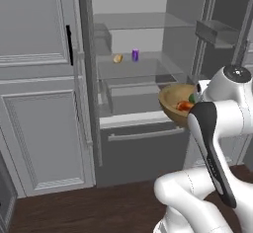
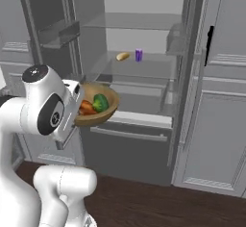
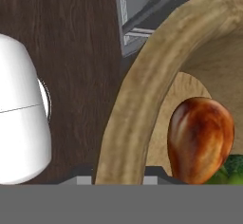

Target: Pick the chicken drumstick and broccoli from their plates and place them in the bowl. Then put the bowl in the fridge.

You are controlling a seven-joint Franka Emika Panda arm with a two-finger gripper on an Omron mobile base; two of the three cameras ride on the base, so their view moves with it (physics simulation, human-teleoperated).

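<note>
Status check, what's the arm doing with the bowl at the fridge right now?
Gripper clamped on bowl rim. Drumstick, broccoli inside. Fridge open ahead, purple can on shelf.

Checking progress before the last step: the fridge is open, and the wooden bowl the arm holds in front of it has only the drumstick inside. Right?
Not quite. The wooden bowl holds the broccoli as well as the drumstick, as the right base view shows. The rest stands: the fridge is open and the bowl is held up in front of it.
</note>
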